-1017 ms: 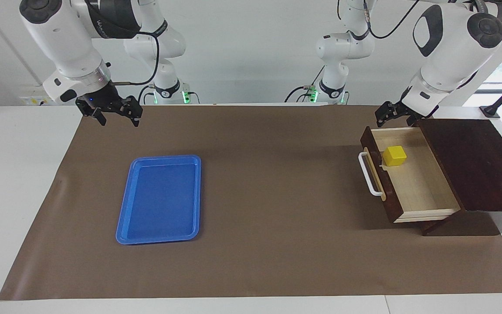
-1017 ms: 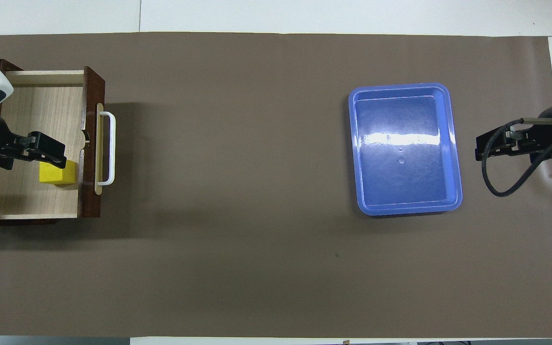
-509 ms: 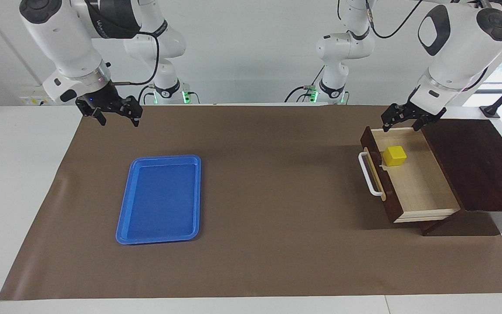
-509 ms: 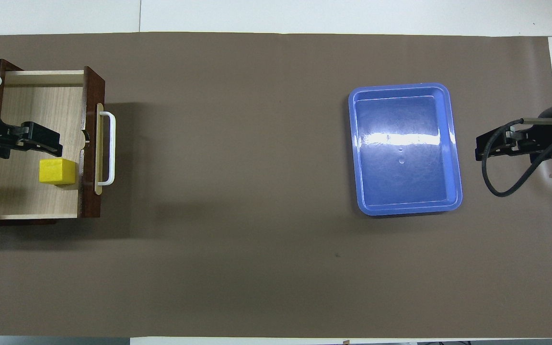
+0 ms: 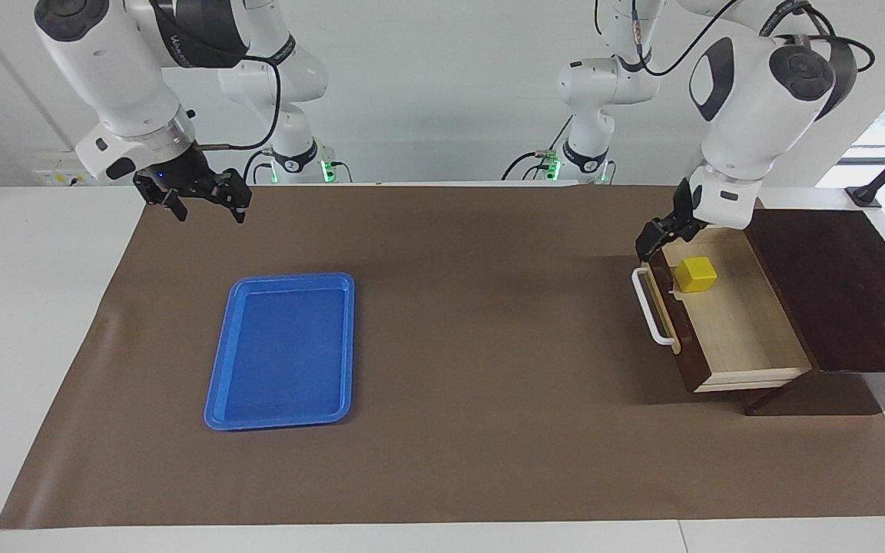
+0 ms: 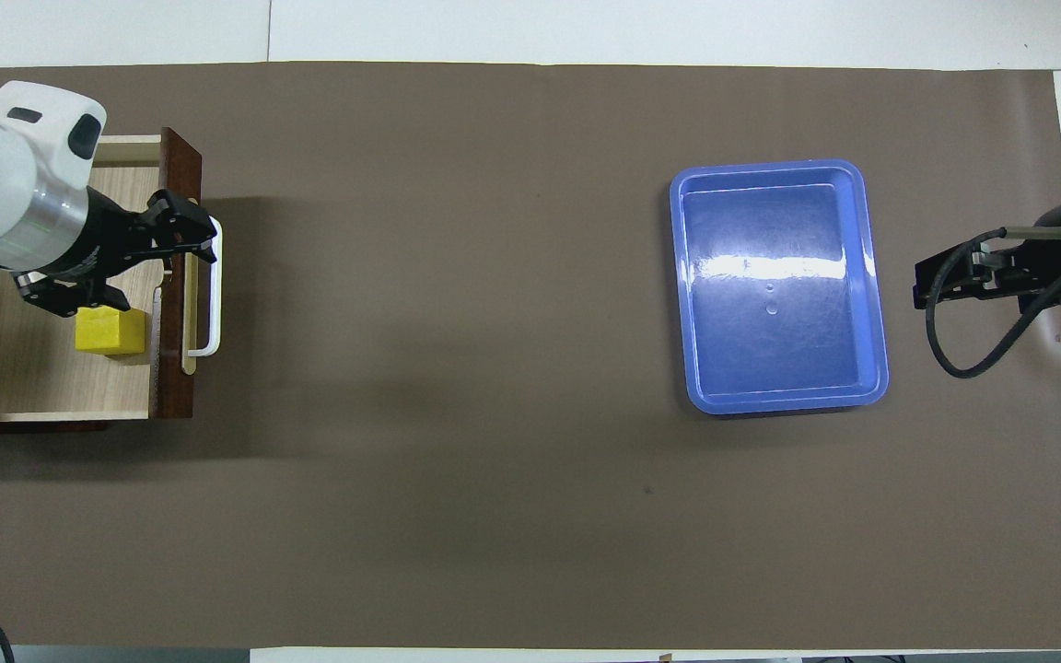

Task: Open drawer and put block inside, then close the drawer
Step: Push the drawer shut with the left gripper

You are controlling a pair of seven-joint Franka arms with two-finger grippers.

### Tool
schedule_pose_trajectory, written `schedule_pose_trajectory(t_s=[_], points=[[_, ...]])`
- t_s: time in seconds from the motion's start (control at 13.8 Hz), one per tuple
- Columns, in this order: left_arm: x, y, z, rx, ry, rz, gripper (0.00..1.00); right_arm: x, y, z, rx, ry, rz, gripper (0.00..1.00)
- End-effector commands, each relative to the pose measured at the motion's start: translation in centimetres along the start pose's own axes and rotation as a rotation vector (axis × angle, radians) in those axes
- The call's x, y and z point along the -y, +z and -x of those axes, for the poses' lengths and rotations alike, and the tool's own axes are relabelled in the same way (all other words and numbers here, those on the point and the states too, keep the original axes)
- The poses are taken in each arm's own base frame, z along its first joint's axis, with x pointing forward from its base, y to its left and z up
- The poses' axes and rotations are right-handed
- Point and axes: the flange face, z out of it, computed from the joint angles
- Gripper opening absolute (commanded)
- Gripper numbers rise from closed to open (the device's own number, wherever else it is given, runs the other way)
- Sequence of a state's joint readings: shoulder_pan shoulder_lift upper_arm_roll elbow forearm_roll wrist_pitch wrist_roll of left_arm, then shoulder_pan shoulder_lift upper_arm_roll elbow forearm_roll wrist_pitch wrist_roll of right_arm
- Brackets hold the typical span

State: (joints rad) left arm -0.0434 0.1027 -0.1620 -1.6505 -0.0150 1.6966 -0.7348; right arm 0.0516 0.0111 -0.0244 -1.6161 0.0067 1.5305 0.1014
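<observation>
- Closing left: block [image 5: 696, 274] sits in open drawer [image 5: 742, 330], left-arm end of table.
- Left tool [image 5: 656, 236] apart, empty, over drawer front.
- Right tool [image 5: 204, 201] apart, waiting.
- Drawer likely rigid, slides easily; push at white handle [image 5: 648, 307].

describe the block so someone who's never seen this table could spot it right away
Start at the dark brown wooden box at the left arm's end of the table; its drawer is pulled open, showing pale wood inside. The block sits in that drawer, close to the drawer front. It is a small bright yellow cube, the only yellow thing there, far smaller than the blue tray.
</observation>
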Motion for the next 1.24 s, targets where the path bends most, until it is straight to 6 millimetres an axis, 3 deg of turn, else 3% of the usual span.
schedule_pose_trajectory(t_s=[0.0, 0.22, 0.58, 1.16], points=[[-2.0, 3.4, -0.5, 0.018, -0.361, 0.0, 1.0, -0.4, 0.0, 0.6, 0.004, -0.013, 0.005, 1.0], [-1.4, 7.7, -0.8, 0.002, -0.533, -0.013, 1.0, -0.4, 0.0, 0.6, 0.004, -0.013, 0.005, 1.0], [1.3, 9.5, -2.1, -0.036, -0.552, -0.061, 1.0, -0.4, 0.0, 0.6, 0.004, -0.013, 0.005, 1.0], [8.2, 8.1, -8.0, -0.098, -0.681, -0.073, 1.0, -0.4, 0.0, 0.6, 0.004, -0.013, 0.005, 1.0]])
